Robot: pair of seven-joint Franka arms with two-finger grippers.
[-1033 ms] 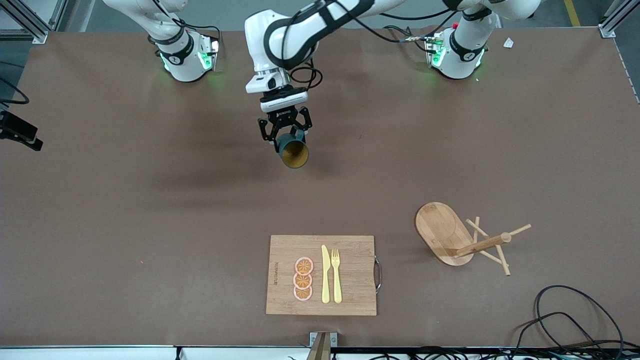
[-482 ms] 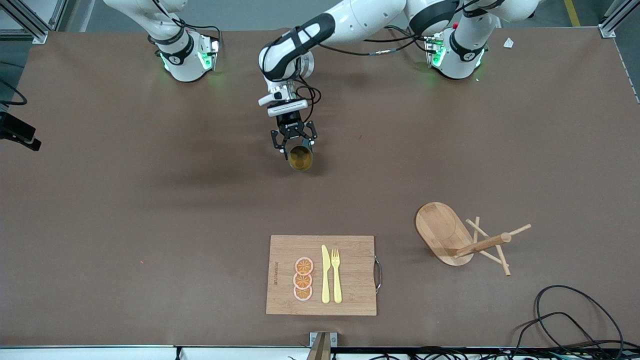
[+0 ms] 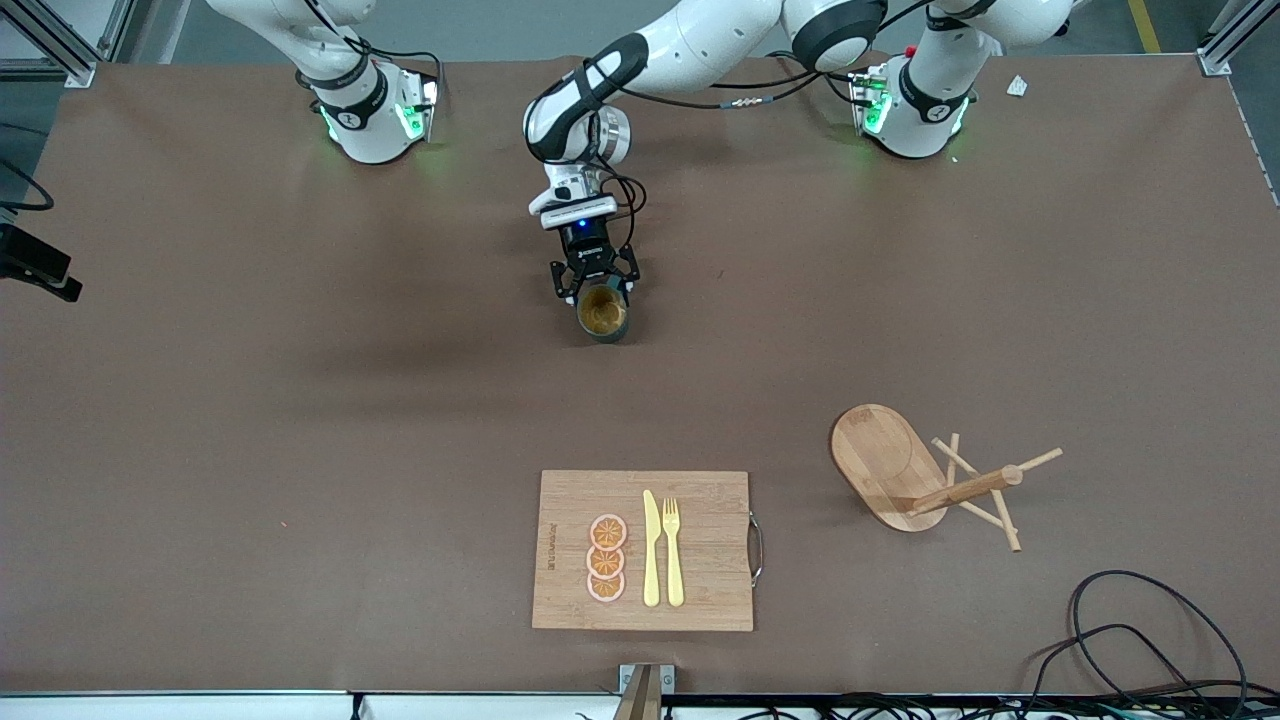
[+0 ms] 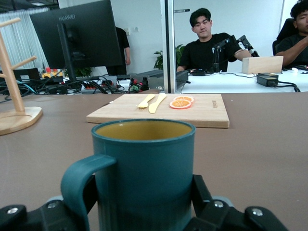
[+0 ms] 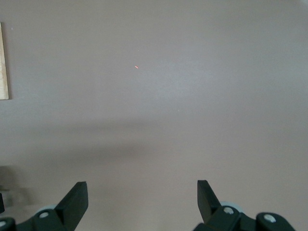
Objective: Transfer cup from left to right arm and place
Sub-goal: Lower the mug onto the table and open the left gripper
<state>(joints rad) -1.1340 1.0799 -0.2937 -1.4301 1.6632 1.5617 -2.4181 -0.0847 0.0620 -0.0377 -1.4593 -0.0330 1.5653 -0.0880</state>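
The cup (image 3: 603, 313) is being lowered onto the counter (image 3: 300, 400) at twelve o'clock of the cutting board (image 3: 700, 520), clamped in the left gripper (image 3: 594, 287) fingers. It has been brought down upright within the last second, suggesting a set-down handover. The right gripper (image 5: 142, 197), fingers apart, is being kept waiting over bare counter.

We see a wide brown table (image 3: 250, 420) under even indoor light. Past its edge stands a dark monitor (image 4: 77, 41) among tangled cables, then a white desk (image 4: 250, 79) where two people in black shirts sit before a pale wall (image 4: 139, 24) and a leafy plant (image 4: 161, 60).
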